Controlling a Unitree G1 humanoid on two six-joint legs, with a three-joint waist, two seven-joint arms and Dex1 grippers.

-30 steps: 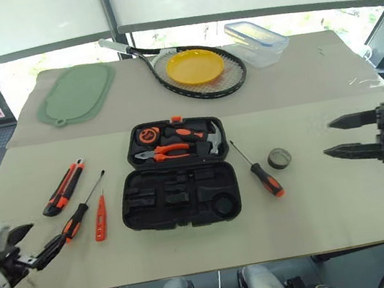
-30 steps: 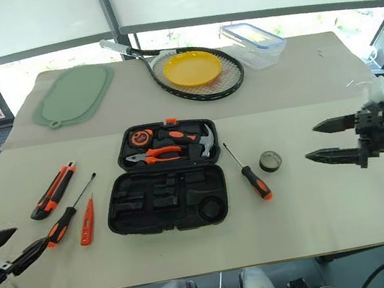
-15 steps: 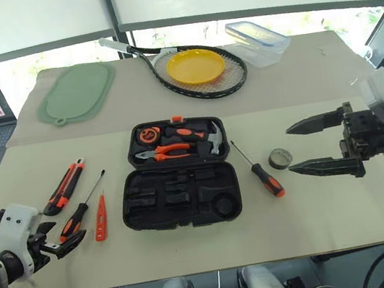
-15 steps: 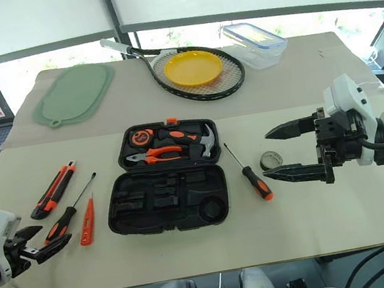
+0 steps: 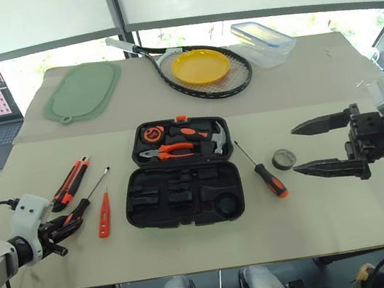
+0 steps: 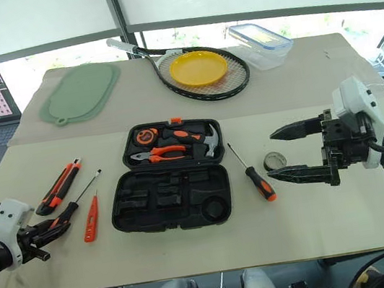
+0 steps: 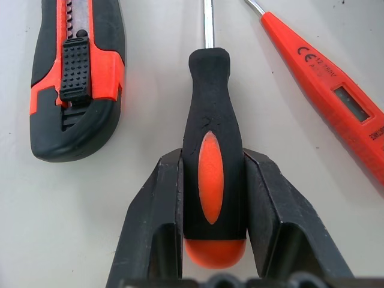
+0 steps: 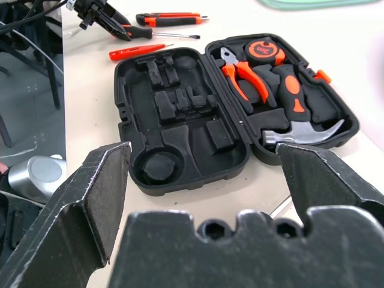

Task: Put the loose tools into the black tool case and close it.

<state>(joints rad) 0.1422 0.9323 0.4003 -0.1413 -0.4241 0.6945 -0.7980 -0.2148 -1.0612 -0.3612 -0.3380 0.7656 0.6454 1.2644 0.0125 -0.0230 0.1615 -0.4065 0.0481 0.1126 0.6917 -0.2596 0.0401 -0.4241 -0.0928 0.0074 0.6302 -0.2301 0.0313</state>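
Leftmost, near the table's left edge, the left gripper (image 7: 213, 198) is seen clamped on the black-and-orange handle of a long screwdriver (image 7: 213, 180), one finger pressed to each side, with the tool lying flat on the beige table (image 5: 349, 214). Just beside that handle, an orange-and-black utility knife (image 5: 71, 183) is laid on the outer side, and a slim all-orange tester screwdriver (image 5: 103, 215) on the inner side; neither is touched. A strip of bare table is left between the tester and the black hard-plastic tool case (image 5: 186, 202), which is spread open at the table's middle: moulded empty slots are shown in the near half, while orange-handled pliers (image 5: 171, 149), a steel hammer (image 5: 215, 140) and a round tape measure (image 5: 151, 134) are seated in the far half. Right of the case, a second long screwdriver with black-orange handle (image 5: 266, 176) is laid at a slant, and a small grey tape roll (image 5: 283, 159) is set just beyond it. Farther right, the right gripper (image 5: 311, 145) is held above the table with its fingers spread wide and nothing between them, tips pointing toward the roll. Open table is left along the near edge and at the right.
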